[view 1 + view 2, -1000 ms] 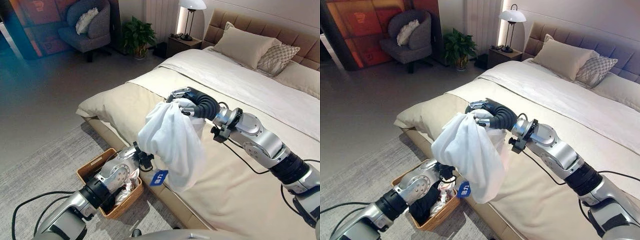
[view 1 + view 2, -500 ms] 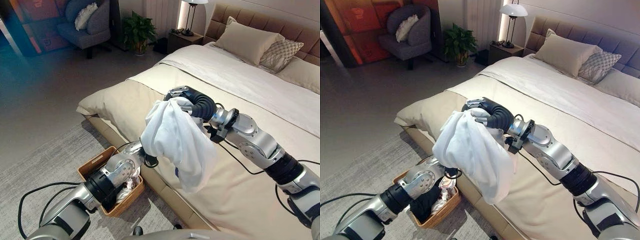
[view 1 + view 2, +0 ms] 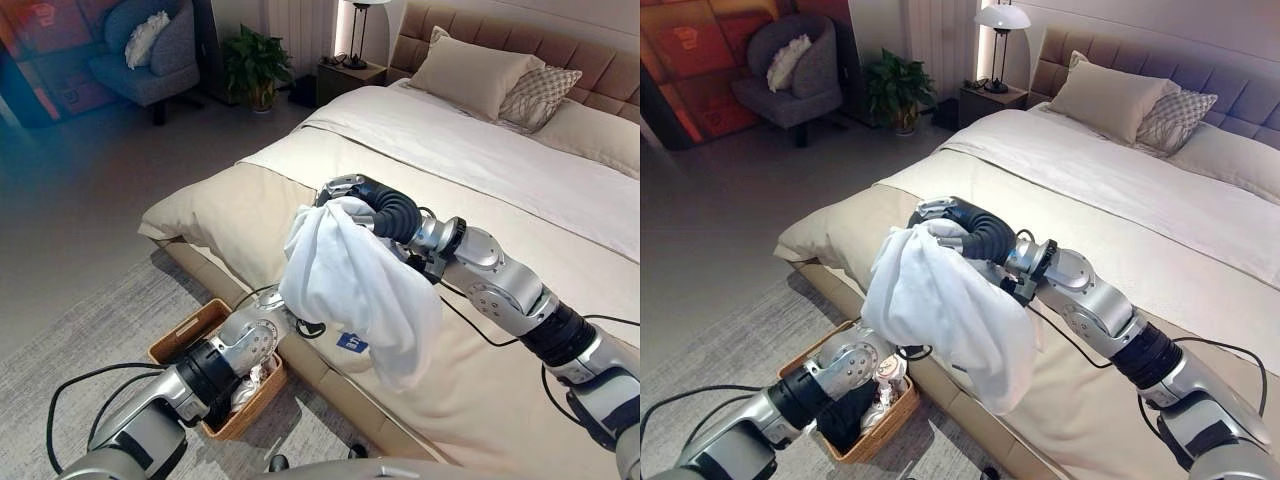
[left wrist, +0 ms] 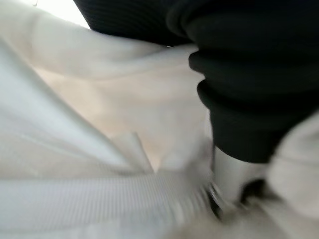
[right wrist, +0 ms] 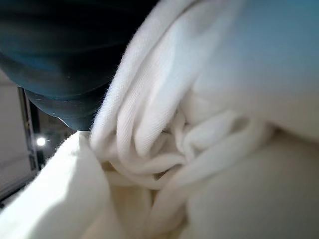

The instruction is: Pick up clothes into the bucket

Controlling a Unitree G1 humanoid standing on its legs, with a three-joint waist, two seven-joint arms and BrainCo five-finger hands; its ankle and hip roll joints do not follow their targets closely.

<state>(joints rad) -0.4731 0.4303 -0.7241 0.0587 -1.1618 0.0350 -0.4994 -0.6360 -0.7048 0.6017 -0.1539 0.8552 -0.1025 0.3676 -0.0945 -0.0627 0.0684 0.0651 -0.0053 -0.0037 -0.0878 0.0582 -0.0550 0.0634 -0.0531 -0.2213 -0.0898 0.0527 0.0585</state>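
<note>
Right robot hand (image 3: 352,197) clutching white garment (image 3: 350,285), small blue tag (image 3: 350,342), print unreadable.

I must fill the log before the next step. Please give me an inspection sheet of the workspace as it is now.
Surface: beige bed, carpet beside it.
Job's things: white garment hangs over the bed's edge; wicker basket on the carpet already holds clothes.
Clutter: nothing seen.
Hands: right hand grips the garment's top; left hand is under the hanging cloth, fingers hidden.
Cables: nothing seen besides the robot's own.
Surroundings: pillows, lamp, plant, armchair.
</note>
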